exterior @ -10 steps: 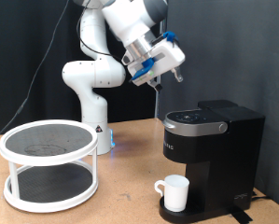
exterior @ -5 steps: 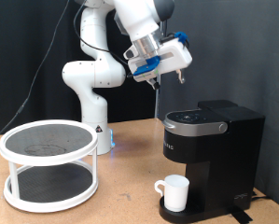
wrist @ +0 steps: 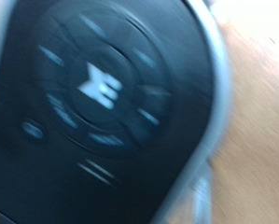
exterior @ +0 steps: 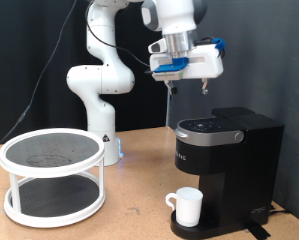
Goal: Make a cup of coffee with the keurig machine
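Note:
The black keurig machine (exterior: 229, 150) stands at the exterior view's right with its lid shut. The white cup (exterior: 187, 207) stands upright on the drip tray at the machine's base, under the spout, with its handle towards the exterior view's left. My gripper (exterior: 188, 90) hangs above the machine's top panel, clear of it and pointing down, with its two fingers apart and nothing between them. The wrist view is blurred and filled by the machine's round button panel (wrist: 100, 89) and silver rim (wrist: 214, 93). No fingers show there.
A white two-tier round rack (exterior: 51, 175) stands on the wooden table (exterior: 139, 215) at the exterior view's left. The arm's white base (exterior: 99, 100) rises behind it, against a black curtain.
The gripper has swung towards the exterior view's right and turned from a tilt to point straight down over the machine. The cup and the machine have not moved.

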Robot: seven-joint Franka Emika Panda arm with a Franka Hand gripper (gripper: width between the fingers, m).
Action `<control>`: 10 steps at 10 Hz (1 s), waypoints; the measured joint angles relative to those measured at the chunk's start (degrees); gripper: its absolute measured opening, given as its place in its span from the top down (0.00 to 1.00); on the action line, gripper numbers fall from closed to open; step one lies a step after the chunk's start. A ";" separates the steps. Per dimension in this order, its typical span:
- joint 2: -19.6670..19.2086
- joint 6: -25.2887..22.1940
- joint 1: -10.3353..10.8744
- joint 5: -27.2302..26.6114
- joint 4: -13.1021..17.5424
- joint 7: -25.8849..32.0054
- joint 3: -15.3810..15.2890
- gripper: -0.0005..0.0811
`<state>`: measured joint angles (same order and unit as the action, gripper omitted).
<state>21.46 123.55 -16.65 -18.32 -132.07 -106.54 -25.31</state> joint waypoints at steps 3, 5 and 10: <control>-0.90 3.10 -0.84 1.52 1.70 -0.50 -0.27 0.09; -2.50 -1.78 -1.25 1.88 4.46 -0.50 -0.24 0.09; -11.29 -9.79 -1.59 4.93 10.80 -0.50 -0.40 0.29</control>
<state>10.17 113.75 -18.25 -13.39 -121.27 -107.04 -25.71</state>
